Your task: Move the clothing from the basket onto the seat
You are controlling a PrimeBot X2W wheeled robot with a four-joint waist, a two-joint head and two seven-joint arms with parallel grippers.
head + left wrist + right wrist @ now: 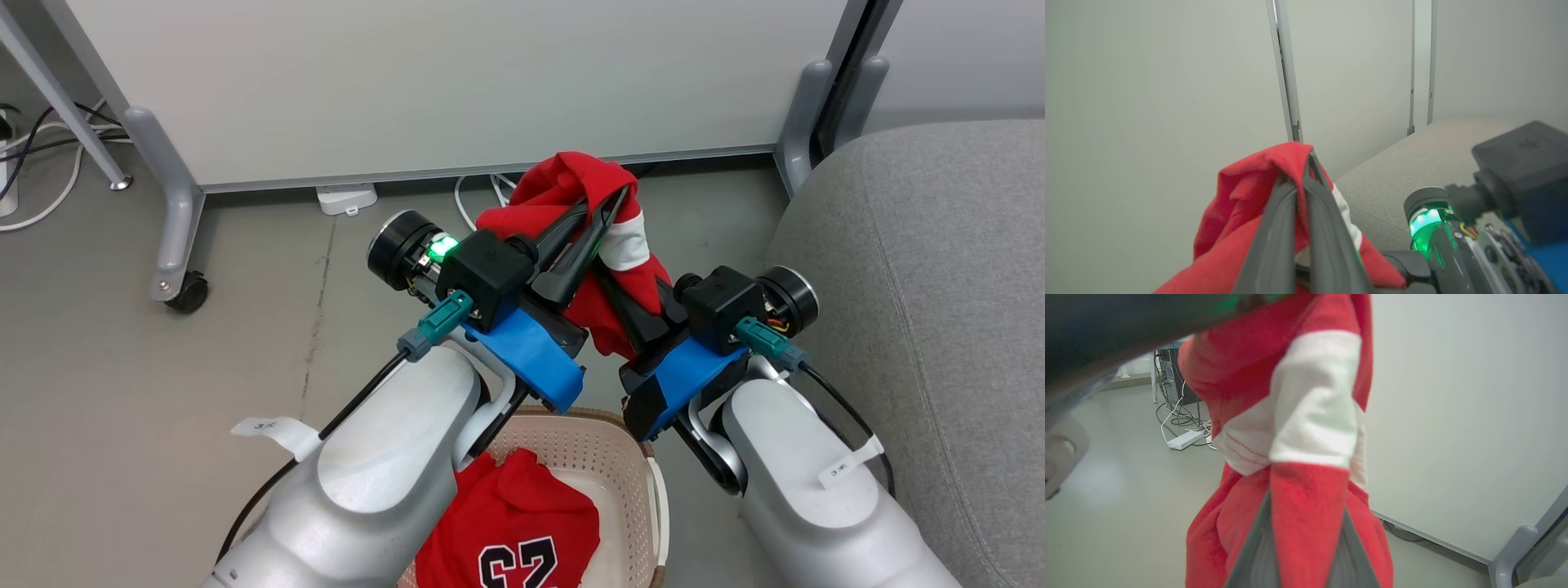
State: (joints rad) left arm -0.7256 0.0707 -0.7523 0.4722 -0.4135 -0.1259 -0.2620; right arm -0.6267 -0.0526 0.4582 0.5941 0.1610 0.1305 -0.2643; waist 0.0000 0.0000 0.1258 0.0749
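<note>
L pincer [614, 204], R pincer [1306, 506] — both on clothing [563, 180]

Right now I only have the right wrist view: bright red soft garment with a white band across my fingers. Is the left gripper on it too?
Observer: Yes, the left gripper is shut on that same red garment, near its top.
Operator: Basket?
Observer: The cream perforated plastic basket holds another red garment bearing black-and-white numerals.
Operator: Sofa?
Observer: The large grey fabric sofa is on the robot's right; the held garment hangs over the floor beside it.
</note>
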